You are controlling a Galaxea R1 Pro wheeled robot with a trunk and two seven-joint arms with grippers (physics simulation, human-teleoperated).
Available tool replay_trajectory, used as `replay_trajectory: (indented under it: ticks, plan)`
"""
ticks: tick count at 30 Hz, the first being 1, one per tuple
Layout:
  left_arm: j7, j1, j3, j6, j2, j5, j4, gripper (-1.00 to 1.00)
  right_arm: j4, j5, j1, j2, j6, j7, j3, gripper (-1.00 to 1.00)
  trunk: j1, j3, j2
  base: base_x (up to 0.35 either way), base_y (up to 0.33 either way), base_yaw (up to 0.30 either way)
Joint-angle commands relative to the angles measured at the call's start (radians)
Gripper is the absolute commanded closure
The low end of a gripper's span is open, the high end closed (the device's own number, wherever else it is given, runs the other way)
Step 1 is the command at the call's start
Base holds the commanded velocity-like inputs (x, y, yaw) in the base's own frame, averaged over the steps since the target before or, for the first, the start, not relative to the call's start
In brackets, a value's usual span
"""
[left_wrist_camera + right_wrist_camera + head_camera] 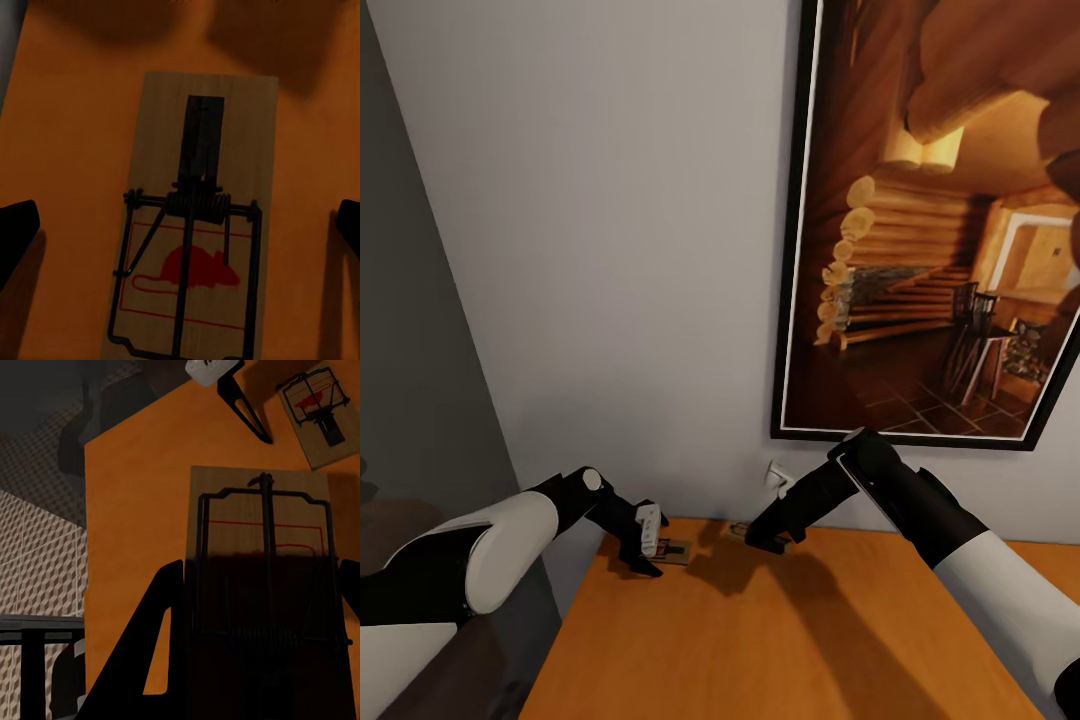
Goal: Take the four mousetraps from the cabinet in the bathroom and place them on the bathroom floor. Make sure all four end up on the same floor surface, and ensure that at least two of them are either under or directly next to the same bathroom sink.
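Both arms reached forward over cabinet (780, 630) top, toward back edge by grey wall (610, 250).

Left gripper (650, 552) angled down over one mousetrap (676, 551); in left wrist view, fingers (16, 232) spread wide either side of board (199, 217), no contact seen.

Right gripper (768, 543) lowered onto second mousetrap (738, 530); fingers (142, 660) seen flanking board (259, 585); grip cannot be confirmed.

Both traps lying flat on cabinet top, near each other.

Framed log-cabin picture (940, 220) hung above. Cube-patterned floor (37, 577) visible beside cabinet.

two mousetraps (676, 550) (738, 531), one cabinet (810, 640), one framed picture (940, 220)
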Motion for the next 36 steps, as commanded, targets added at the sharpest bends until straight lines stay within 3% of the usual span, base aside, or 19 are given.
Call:
replay_trajectory:
  ticks: [1, 36]
  plan:
    - [-0.002, -0.001, -0.015, -0.003, 0.0, -0.01, 0.006, -1.0, -0.001, 0.007, -0.001, 0.0, 0.013, 0.01, 0.001, 1.0, 0.0, -0.002, -0.001, 0.0, 0.0, 0.0]
    - [-0.006, -0.001, -0.013, -0.002, 0.001, -0.006, 0.006, -1.0, -0.001, 0.007, -0.001, 0.0, 0.013, 0.01, 0.001, 1.0, 0.0, -0.002, -0.001, 0.0, 0.0, 0.0]
